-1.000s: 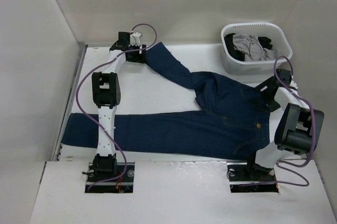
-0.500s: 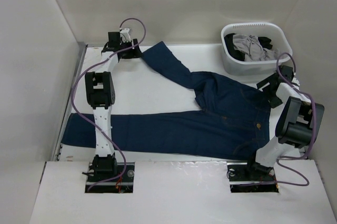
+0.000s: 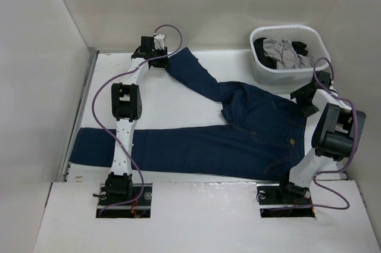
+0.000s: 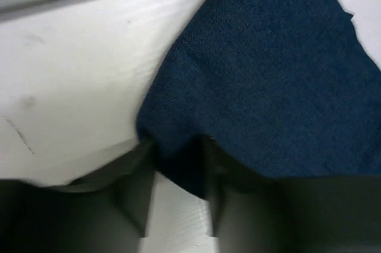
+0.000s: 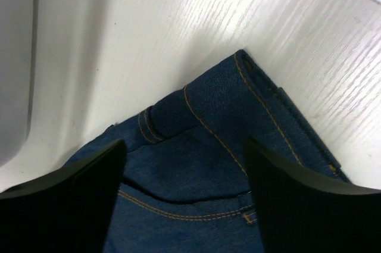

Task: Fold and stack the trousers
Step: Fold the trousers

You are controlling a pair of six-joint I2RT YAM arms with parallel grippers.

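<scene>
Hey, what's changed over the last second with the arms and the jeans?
The left gripper, open at first and only now closing on the hem corner of the trousers' far leg, swung left, then back right, ending slightly right of where it started; the hem shifted slightly right. The right gripper barely moved, open over the waistband corner. Nothing was taken or released. The near leg and the basket stayed put.

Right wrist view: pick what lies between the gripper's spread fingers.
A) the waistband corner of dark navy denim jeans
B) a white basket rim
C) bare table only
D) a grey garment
A: the dark navy denim jeans show their orange-stitched waistband corner under the open right gripper.
</scene>
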